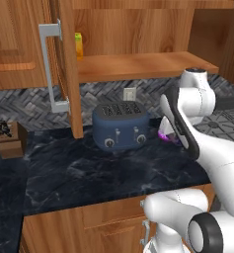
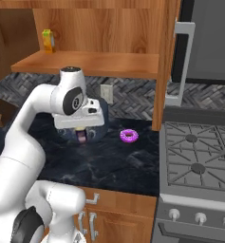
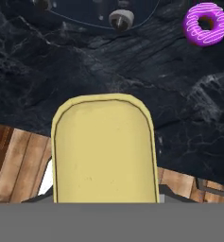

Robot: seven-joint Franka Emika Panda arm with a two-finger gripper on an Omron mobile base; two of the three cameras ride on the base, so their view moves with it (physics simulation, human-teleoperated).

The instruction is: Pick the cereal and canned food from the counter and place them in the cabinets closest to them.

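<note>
Gripper (image 2: 80, 134) looks clamped on the can (image 3: 105, 149); the fingers are hidden behind its yellow top, so that's a judgement. The can hangs above the near edge of the counter (image 2: 109, 161), yellow end facing the hand camera.

The target shelf (image 2: 85, 64) of the open cabinet is up and far from the hand. The toaster (image 1: 121, 127) sits right under that path, so lift before going in. The donut (image 2: 129, 136) is to the right, clear.

The open door (image 2: 166, 61) bounds the right side. A yellow container (image 2: 48, 40) stands at the far left of the shelf, with the middle free.
</note>
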